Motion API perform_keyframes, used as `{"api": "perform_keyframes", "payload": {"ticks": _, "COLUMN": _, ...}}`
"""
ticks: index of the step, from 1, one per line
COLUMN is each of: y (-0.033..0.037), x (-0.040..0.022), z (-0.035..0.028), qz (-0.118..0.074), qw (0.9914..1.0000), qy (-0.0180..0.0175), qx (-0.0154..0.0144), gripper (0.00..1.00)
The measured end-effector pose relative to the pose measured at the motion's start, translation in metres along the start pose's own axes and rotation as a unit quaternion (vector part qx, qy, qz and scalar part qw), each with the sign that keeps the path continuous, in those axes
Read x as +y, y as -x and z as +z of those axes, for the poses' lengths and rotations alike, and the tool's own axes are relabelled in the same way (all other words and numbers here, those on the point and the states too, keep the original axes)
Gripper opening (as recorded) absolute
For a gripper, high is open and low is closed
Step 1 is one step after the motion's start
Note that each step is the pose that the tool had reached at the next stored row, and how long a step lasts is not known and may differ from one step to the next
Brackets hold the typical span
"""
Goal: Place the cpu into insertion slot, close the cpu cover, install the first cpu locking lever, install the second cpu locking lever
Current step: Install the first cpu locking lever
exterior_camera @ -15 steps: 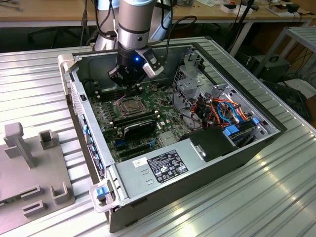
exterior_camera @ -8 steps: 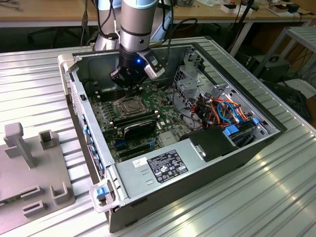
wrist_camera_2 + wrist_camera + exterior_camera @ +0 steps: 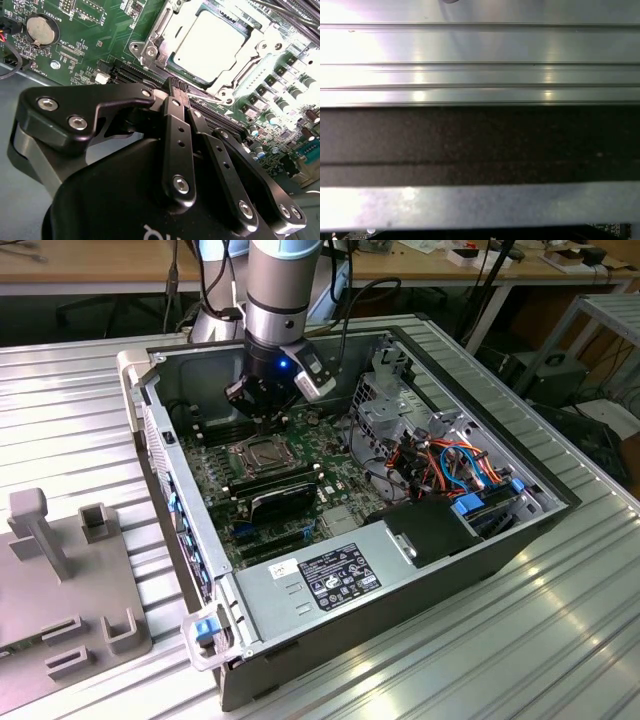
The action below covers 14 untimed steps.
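While the gripper point(image 3: 266, 420) hangs low inside the open computer case point(image 3: 470, 560) on the ribbed aluminium desk point(image 3: 540, 650), its jaws are clenched tip to tip; the second wrist view shows nothing between them. Tips sit close above the green motherboard point(image 3: 100, 35), at the edge of the socket area. Cpu point(image 3: 212, 42): just beyond the jaw tips, seated flat in the insertion slot point(image 3: 169, 61), silver top up. Cpu cover point(image 3: 154, 31): lying flat around the cpu, which shows through its square cut-out. Thin bright metal rod point(image 3: 215, 99) runs along the cover edge nearest the jaws; cannot tell whether it is latched or whether the tips touch it. Coin cell battery point(image 3: 40, 29): well off to one side of the jaws. Long black module point(image 3: 280, 483): on the far side of the slot from the jaws.
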<state>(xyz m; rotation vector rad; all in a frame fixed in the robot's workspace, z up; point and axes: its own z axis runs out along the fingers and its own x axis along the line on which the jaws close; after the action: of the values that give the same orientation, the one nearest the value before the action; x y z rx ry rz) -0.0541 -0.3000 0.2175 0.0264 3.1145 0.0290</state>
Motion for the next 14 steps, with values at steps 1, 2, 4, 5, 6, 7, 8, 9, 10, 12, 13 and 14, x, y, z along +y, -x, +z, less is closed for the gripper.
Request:
{"api": "perform_keyframes", "payload": {"ticks": 1, "y": 0.0, "x": 0.0, "z": 0.0001, "qz": 0.0, "qw": 1.0, "qy": 0.0, "qx": 0.0, "gripper": 0.11}}
{"api": "perform_keyframes", "payload": {"ticks": 2, "y": 0.0, "x": 0.0, "z": 0.0, "qz": 0.0, "qw": 1.0, "qy": 0.0, "qx": 0.0, "gripper": 0.11}}
{"api": "perform_keyframes", "payload": {"ticks": 4, "y": 0.0, "x": 0.0, "z": 0.0001, "qz": 0.0, "qw": 1.0, "qy": 0.0, "qx": 0.0, "gripper": 0.11}}
{"api": "perform_keyframes", "payload": {"ticks": 5, "y": 0.0, "x": 0.0, "z": 0.0001, "qz": 0.0, "qw": 1.0, "qy": 0.0, "qx": 0.0, "gripper": 0.11}}
{"api": "perform_keyframes", "payload": {"ticks": 6, "y": 0.0, "x": 0.0, "z": 0.0001, "qz": 0.0, "qw": 1.0, "qy": 0.0, "qx": 0.0, "gripper": 0.11}}
{"api": "perform_keyframes", "payload": {"ticks": 7, "y": 0.0, "x": 0.0, "z": 0.0001, "qz": 0.0, "qw": 1.0, "qy": 0.0, "qx": 0.0, "gripper": 0.11}}
{"api": "perform_keyframes", "payload": {"ticks": 8, "y": 0.0, "x": 0.0, "z": 0.0002, "qz": 0.0, "qw": 1.0, "qy": 0.0, "qx": 0.0, "gripper": 0.11}}
{"api": "perform_keyframes", "payload": {"ticks": 9, "y": 0.0, "x": -0.0001, "z": 0.0003, "qz": 0.0, "qw": 1.0, "qy": 0.0001, "qx": -0.0001, "gripper": 0.11}}
{"api": "perform_keyframes", "payload": {"ticks": 10, "y": 0.0001, "x": -0.0004, "z": 0.0004, "qz": 0.0, "qw": 1.0, "qy": 0.0001, "qx": -0.0001, "gripper": 0.11}}
{"api": "perform_keyframes", "payload": {"ticks": 12, "y": 0.0001, "x": -0.0019, "z": 0.0003, "qz": 0.0, "qw": 1.0, "qy": 0.0001, "qx": 0.0, "gripper": 0.11}}
{"api": "perform_keyframes", "payload": {"ticks": 13, "y": 0.0001, "x": -0.004, "z": 0.0003, "qz": 0.0, "qw": 1.0, "qy": 0.0, "qx": 0.0, "gripper": 0.11}}
{"api": "perform_keyframes", "payload": {"ticks": 14, "y": 0.0001, "x": -0.0052, "z": 0.0007, "qz": 0.0, "qw": 1.0, "qy": 0.0, "qx": 0.0, "gripper": 0.11}}
